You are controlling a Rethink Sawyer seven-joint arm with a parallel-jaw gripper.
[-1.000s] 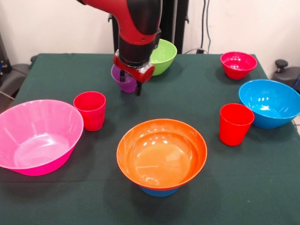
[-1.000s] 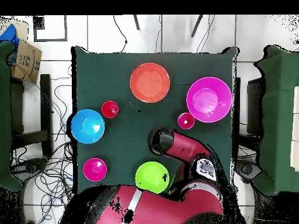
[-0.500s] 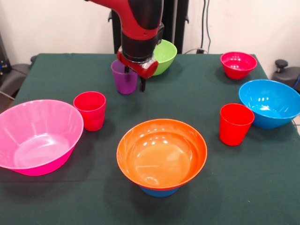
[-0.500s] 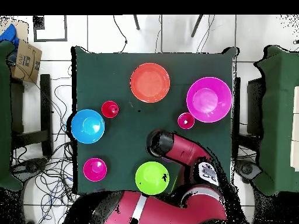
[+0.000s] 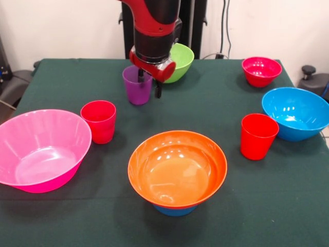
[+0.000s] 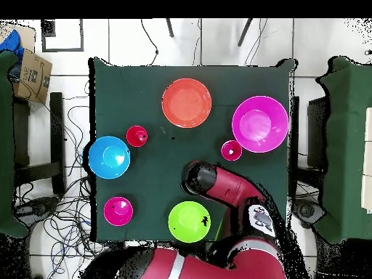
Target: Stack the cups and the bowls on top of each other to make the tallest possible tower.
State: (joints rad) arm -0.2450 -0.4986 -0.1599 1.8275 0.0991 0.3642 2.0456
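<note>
Table and its surroundings

A dark green cloth (image 5: 267, 206) covers the table, lying flat. A cardboard box (image 6: 33, 73) sits on the tiled floor (image 6: 131, 40) off one corner, with something blue (image 6: 10, 40) just beside it. Loose cables (image 6: 69, 138) trail over the floor along that side of the table. Other tables with dark green cloths (image 6: 347, 116) stand at both sides. Behind the table, cables (image 5: 225, 25) hang down a white wall (image 5: 277, 25).
</note>
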